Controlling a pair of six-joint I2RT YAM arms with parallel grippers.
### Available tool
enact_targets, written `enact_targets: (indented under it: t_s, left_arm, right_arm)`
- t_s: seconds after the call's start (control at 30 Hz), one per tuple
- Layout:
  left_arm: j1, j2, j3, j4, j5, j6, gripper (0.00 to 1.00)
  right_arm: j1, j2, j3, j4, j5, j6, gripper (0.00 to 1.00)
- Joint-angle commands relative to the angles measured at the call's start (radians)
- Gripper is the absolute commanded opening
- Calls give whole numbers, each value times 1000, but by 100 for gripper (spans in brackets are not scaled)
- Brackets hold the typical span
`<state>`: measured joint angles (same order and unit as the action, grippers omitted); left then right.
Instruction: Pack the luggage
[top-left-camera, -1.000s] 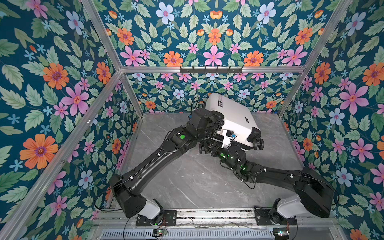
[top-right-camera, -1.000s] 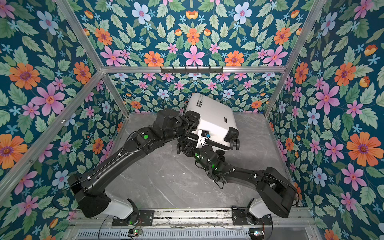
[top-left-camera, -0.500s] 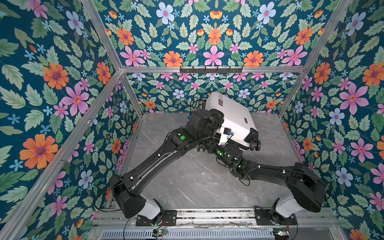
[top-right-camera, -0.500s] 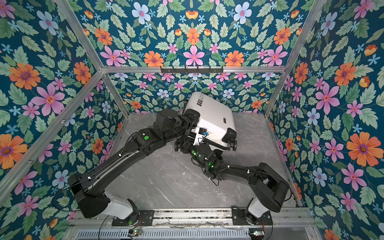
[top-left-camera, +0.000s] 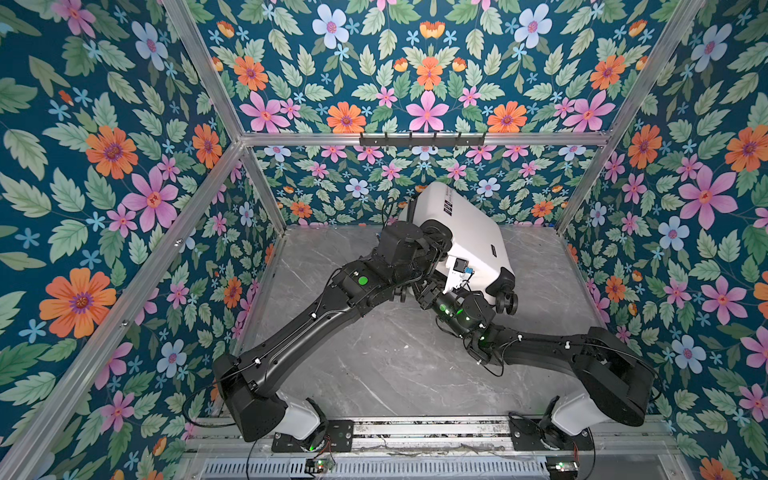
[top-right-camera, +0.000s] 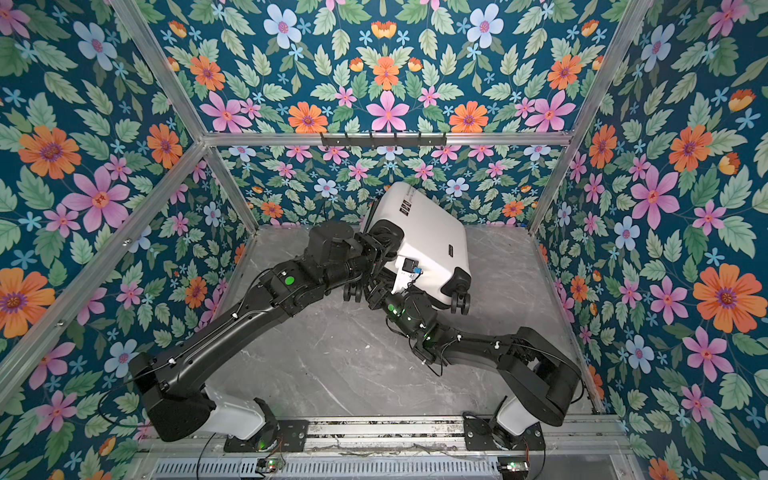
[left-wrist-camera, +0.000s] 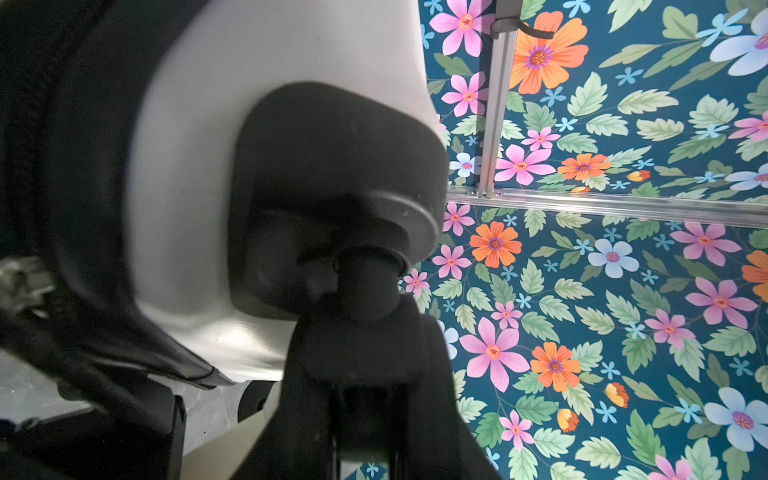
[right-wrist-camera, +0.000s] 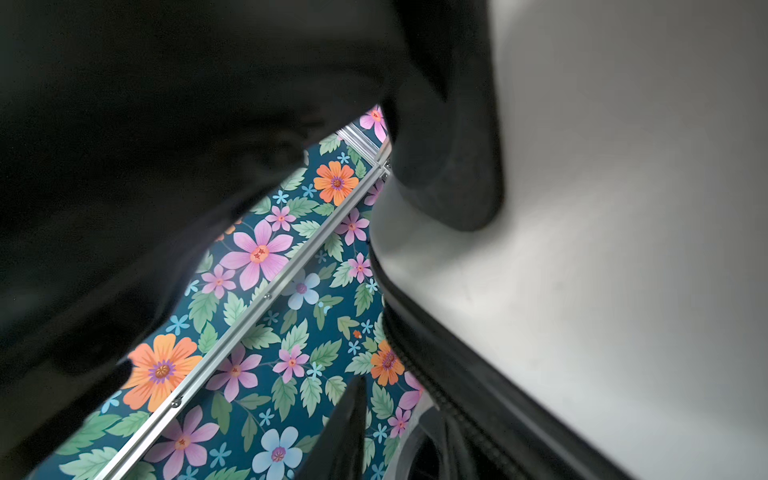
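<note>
One luggage (top-left-camera: 469, 226), two robot arms (top-left-camera: 316, 322), one black hook rail (top-left-camera: 422, 140)

You have the luggage (top-left-camera: 465, 224) closed and tilted at the back of the grey marble worktop (top-left-camera: 374, 374), white shell facing up, black text near its far end; its far end stands in front of the back wall; black wheels (top-left-camera: 506, 300) show at its near corner on the right of the view; your left pincer (top-left-camera: 436, 243) lies against the shell's near corner on the left; your right pincer (top-left-camera: 424, 291) is tucked at the lower edge, just beside the left arm's wrist; its jaws stand partly open, but how the left pair of jaws stands you cannot tell; floral walls (top-left-camera: 124, 208) close in the cell.
</note>
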<state>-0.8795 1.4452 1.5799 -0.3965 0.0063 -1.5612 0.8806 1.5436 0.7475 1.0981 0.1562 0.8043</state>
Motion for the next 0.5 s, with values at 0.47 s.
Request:
enact_targets:
  t_s: [0.47]
  left_arm:
    - [-26, -36, -17, 122, 11, -31, 0]
  right_arm:
    - [-10, 56, 101, 32, 82, 24, 35]
